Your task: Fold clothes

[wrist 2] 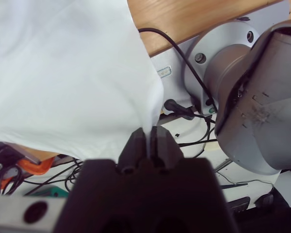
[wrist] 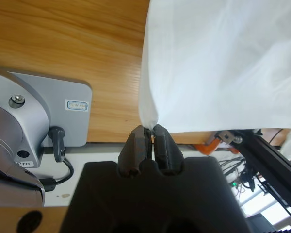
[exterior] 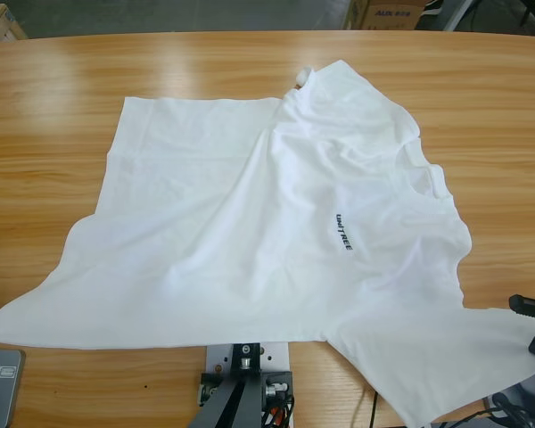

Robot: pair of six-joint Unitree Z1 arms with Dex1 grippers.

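My left hand (wrist: 149, 133) is clenched on a pinch of white cloth: in the left wrist view both black jaws stand pressed together with a corner of the T-shirt (wrist: 218, 63) drawn to a point between them. My right hand (wrist 2: 148, 136) is the same, jaws closed on a gathered corner of the T-shirt (wrist 2: 63, 73), with the cloth fanning up and away from the grip.

Outward from those grips, the shirt lies spread over the middle of the wooden counter (exterior: 53, 98), chest lettering (exterior: 342, 234) facing up and the round neck toward the right side of the high view. Its near edge reaches the front edge of the counter, and the two pinched corners sit out at the bottom left and bottom right.

I judge the fold barely begun. The far upper part looks doubled over along a diagonal crease, but that reads more like rumpling than a clean fold; the sleeves are not tucked in and the body is not halved. What I have is a two-corner hold; nearly all the folding is left.

In the high view I can hardly see my hands: only a dark tip at the left edge and a black piece at the right edge. I cannot tell which part of the garment each corner is, hem or sleeve. The sleeves are hard to pick out among the wrinkles.
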